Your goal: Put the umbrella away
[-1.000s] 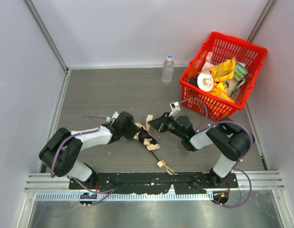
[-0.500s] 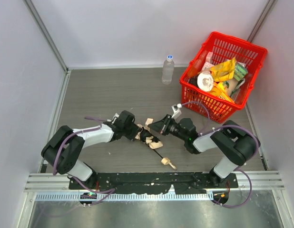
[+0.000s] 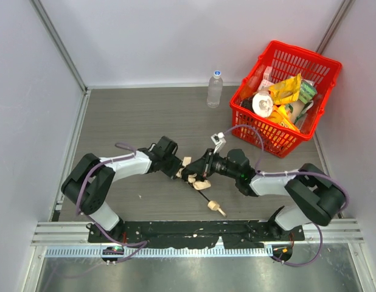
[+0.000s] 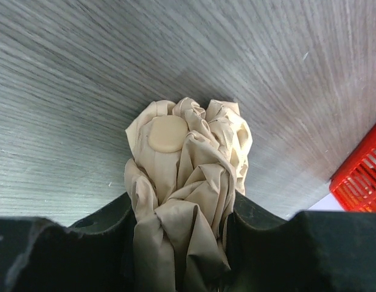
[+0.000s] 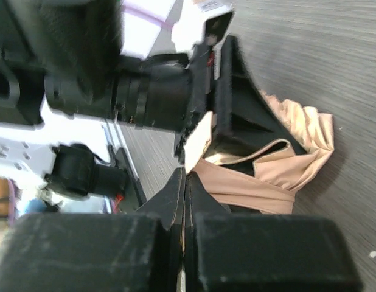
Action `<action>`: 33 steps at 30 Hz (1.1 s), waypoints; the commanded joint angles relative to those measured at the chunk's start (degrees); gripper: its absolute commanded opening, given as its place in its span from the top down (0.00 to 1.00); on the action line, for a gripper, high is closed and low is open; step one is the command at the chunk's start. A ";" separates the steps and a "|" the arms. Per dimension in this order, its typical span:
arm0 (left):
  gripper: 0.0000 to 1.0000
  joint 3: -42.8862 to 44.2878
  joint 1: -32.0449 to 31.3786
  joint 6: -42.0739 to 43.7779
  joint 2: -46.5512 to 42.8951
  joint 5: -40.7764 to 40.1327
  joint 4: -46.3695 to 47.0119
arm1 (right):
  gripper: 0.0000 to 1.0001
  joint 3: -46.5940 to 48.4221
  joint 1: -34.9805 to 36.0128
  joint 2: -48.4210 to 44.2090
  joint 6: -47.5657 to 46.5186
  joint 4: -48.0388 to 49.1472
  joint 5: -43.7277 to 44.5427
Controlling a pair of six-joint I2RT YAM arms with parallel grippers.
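Left gripper (image 4: 182, 210) partly spread, clamped on the bunched cream umbrella (image 4: 188, 152) between its fingers, right gripper (image 5: 185, 182) pressed together just opposite the left, pinching the umbrella's strap (image 5: 249, 191), black shaft (image 3: 203, 196) and beige handle (image 3: 215, 207) trailing nearward from both grippers

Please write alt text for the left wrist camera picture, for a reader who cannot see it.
The left gripper clamps a bunched cream umbrella between its black jaws, with a round cap on the far end. Behind it lies a grey wood-grain table, and a corner of a red basket shows at the right edge.
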 commanded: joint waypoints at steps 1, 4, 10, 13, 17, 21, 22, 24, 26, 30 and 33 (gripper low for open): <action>1.00 -1.11 0.42 4.75 5.62 -4.66 -15.45 | 0.99 9.97 10.48 -12.08 -15.26 0.85 -5.32; 1.00 1.61 0.43 6.77 7.29 -3.52 -17.12 | 0.99 12.08 14.29 -12.70 -23.53 -9.80 -4.08; 1.00 4.60 0.69 9.05 9.05 -0.27 -18.35 | 0.99 17.36 20.17 -9.99 -38.38 -29.40 2.94; 1.00 4.96 0.69 10.02 8.87 -0.53 -18.96 | 0.99 20.25 23.96 -6.13 -44.18 -35.90 8.21; 1.00 5.48 0.60 11.25 8.78 -1.14 -19.84 | 0.99 23.33 28.09 -1.90 -48.76 -41.80 13.48; 1.00 5.57 0.60 11.96 8.87 -0.97 -19.75 | 0.99 25.79 29.58 1.70 -52.54 -48.12 17.96; 1.00 5.57 0.69 12.05 8.87 -0.79 -19.93 | 0.99 26.06 30.28 2.41 -53.51 -48.93 19.37; 1.00 5.75 0.60 12.22 9.31 -0.62 -20.19 | 0.99 26.76 30.64 5.39 -54.48 -51.65 23.58; 1.00 5.92 0.60 12.31 9.57 -0.44 -20.45 | 0.99 26.68 31.86 8.03 -56.23 -53.32 29.90; 1.00 5.48 0.51 12.40 9.49 -0.70 -20.19 | 0.99 26.95 34.07 11.82 -57.04 -55.44 35.02; 1.00 5.40 0.60 12.49 9.58 -0.70 -19.84 | 0.99 25.62 33.98 11.73 -56.51 -55.09 38.01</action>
